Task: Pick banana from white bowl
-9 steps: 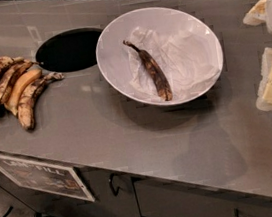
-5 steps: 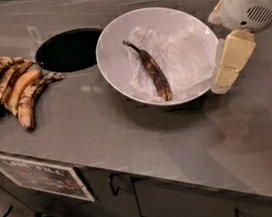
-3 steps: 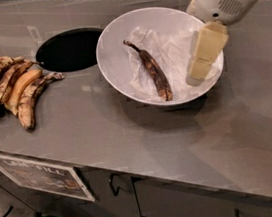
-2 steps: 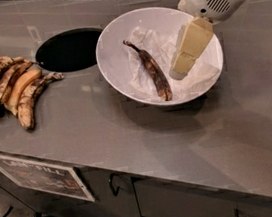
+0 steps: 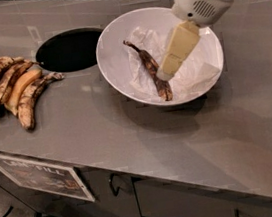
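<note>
Noted gripper (image 5: pixel 167 70) reaching over white bowl (image 5: pixel 109 53) from upper right, tip just beside banana (image 5: pixel 148 66) on its right flank. Could not make out contact; gripper open. Found banana lying on crumpled paper (image 5: pixel 194 74) inside bowl, stem toward far rim. Logged bowl on grey counter (image 5: pixel 130 136), right of round hole (image 5: pixel 70 50); spotted banana bunch (image 5: pixel 12 87) well apart at left.

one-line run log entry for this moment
phase: reach | gripper: above wide white bowl, beside thin blackened banana, contact unclear | banana: lying on crumpled white paper, not lifted
</note>
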`<state>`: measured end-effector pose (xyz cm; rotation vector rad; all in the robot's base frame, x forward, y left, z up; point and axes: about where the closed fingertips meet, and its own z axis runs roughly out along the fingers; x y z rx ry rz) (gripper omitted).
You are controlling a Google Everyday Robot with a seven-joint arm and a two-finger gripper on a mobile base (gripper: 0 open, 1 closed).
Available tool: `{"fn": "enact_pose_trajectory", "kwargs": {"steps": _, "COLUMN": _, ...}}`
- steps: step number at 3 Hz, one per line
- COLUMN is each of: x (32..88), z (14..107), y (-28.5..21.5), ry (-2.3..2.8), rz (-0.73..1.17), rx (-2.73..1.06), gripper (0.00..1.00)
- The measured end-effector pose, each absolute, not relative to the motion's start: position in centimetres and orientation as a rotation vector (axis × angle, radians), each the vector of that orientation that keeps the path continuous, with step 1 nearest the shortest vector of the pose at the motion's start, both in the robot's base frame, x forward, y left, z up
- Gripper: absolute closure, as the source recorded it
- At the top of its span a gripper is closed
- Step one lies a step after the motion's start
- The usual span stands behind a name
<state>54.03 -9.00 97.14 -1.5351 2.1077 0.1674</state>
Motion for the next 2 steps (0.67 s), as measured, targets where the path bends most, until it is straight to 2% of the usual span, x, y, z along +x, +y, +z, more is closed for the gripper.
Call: {"fn": "enact_pose_trajectory", "kwargs": {"steps": 2, "x": 56.3, "z": 95.0, "y": -6.2, "ry": 2.224, "rz": 0.228, "rx": -1.239, "gripper": 0.0}}
